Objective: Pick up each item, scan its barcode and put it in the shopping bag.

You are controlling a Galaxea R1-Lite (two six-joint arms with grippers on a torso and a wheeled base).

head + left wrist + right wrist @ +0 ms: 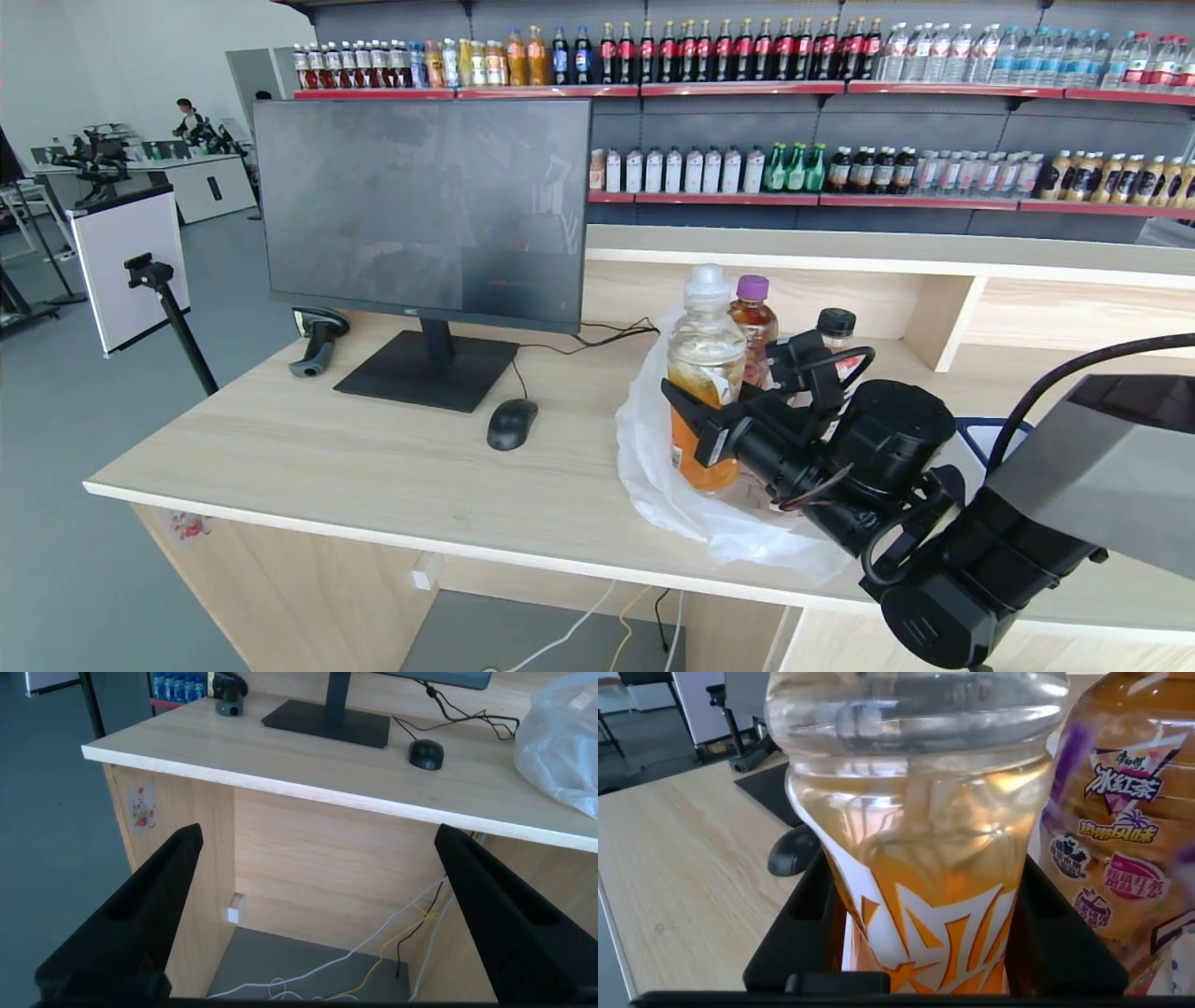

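Closest to us, our left claw [318, 840] hangs spread and empty below the edge of the desk [308, 761]; farther right, past the scanner [317, 341], our right claw [714, 420] pinches the orange drink bottle [705, 369] at its label, upright over the white shopping bag [653, 476]. We judge it heavy with liquid, thin-walled and slick — best held at the labelled waist, not the rounded shoulder.
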